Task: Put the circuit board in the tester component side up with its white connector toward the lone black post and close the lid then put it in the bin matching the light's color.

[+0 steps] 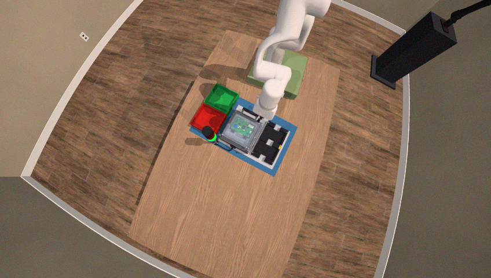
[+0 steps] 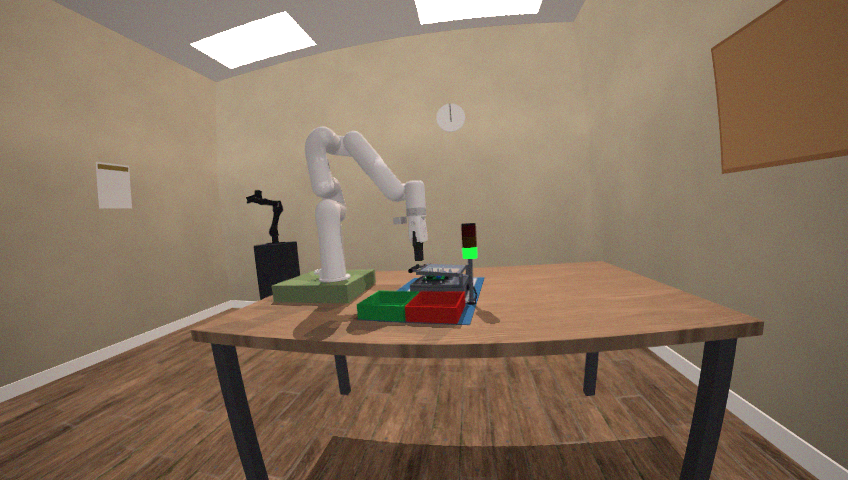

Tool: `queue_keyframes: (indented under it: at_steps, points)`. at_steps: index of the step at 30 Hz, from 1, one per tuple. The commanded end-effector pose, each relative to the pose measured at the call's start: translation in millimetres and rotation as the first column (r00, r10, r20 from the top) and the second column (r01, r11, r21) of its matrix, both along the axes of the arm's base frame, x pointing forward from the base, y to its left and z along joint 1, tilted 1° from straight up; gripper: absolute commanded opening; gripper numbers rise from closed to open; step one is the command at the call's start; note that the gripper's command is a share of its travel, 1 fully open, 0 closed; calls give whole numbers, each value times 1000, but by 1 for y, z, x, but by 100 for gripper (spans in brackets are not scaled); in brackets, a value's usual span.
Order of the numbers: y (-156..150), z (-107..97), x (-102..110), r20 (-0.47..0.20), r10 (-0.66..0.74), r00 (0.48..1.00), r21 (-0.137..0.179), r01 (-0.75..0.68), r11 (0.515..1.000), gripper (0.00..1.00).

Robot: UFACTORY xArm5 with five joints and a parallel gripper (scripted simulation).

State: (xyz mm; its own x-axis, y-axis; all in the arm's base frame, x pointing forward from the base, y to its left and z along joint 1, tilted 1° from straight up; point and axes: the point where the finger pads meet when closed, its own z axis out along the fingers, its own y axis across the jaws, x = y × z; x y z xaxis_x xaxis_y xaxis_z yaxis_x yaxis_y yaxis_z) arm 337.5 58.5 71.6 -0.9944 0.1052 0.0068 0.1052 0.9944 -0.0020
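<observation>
On wooden worktop (image 1: 223, 206): grey tester with clear lid (image 1: 241, 132) down over green circuit board (image 1: 242, 126); signal light (image 2: 469, 252) green. Black jaws pressed together, empty, gripper (image 2: 418, 254) just above lid's arm-side edge. Judgement: latch tab lies below; too small to confirm.

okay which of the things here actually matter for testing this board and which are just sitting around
Job: circuit board under the tester lid, signal light lit green, green bin, red bin, tray, shut gripper.
Idle: wall clock, corkboard, black stand.
</observation>
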Motion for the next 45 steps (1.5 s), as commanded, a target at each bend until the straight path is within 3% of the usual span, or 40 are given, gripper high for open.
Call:
queue_keyframes:
  at_steps: [1, 28, 35, 45]
  points:
    - [0, 30, 1, 2, 0, 1000, 0, 0, 1000, 0]
    - [0, 32, 1, 2, 41, 999, 1, -41, 999, 0]
    - [0, 32, 1, 2, 168, 986, 1, -168, 986, 0]
    - [0, 32, 1, 2, 374, 927, 2, -374, 927, 0]
